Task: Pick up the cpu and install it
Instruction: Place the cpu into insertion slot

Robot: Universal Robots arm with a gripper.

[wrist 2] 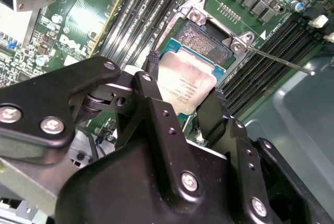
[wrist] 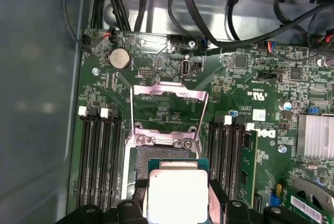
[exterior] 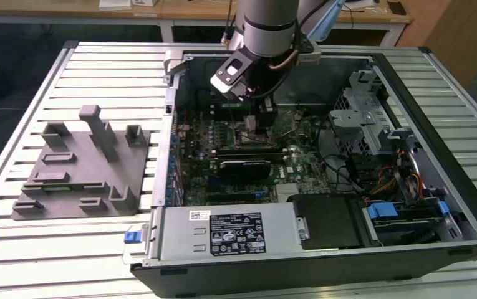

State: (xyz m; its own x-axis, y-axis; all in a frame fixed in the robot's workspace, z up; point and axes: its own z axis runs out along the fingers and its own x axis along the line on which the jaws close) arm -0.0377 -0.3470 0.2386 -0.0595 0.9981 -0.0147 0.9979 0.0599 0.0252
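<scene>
Silver-topped cpu [wrist 2: 185, 85] is clamped on two opposite edges by my gripper [wrist 2: 183, 80] in the second wrist view. It hovers just above the socket [wrist 2: 204, 40], covering part of it, not yet seated. In the first wrist view, the load plate [wrist: 169, 92] stands open beyond the socket. In the exterior view, I hang over the socket inside the computer case [exterior: 471, 187]. Recommended: square the cpu to the socket frame, hold it level, and lower it straight without sliding across the pins.

Arm [exterior: 267, 25] reaching down; tool [wrist 2: 186, 77] fingers clamped on cpu [wrist: 177, 192].
</scene>
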